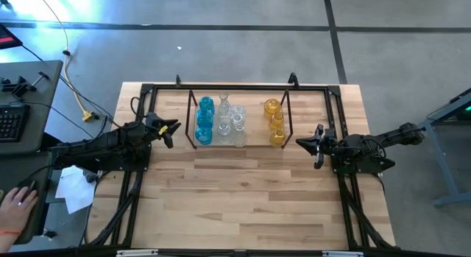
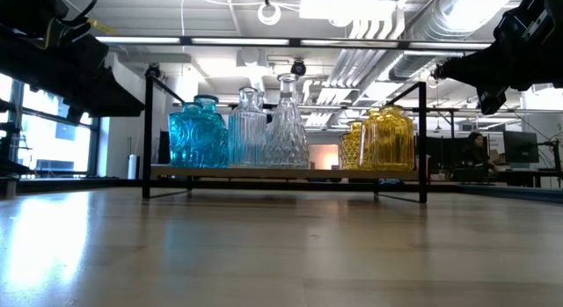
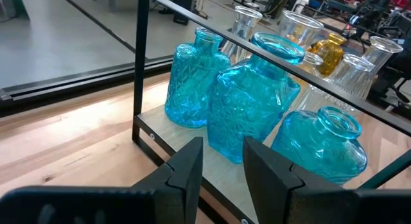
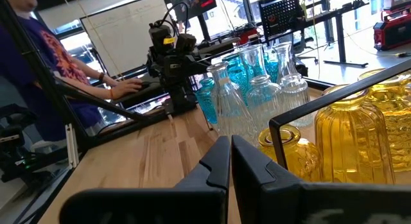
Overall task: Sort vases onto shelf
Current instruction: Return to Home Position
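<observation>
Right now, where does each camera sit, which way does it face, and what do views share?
High view: overhead, straight down; left gripper and right gripper flank the shelf, pointing inward.
Low view: table height, level at the shelf; arms at top corners.
Left wrist view: faces the blue vases past open fingers.
Right wrist view: faces the yellow vases past shut fingers.
Shared: all show the shelf.

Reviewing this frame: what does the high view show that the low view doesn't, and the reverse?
Only the high view: the left gripper off the shelf's left end and the right gripper off its right end, neither touching a vase; also a person's hand beside the table. Only the low view: the clear vases side-on with their tall necks, and the room behind. Both: blue vases, clear ones, then amber vases standing on the shelf.
</observation>
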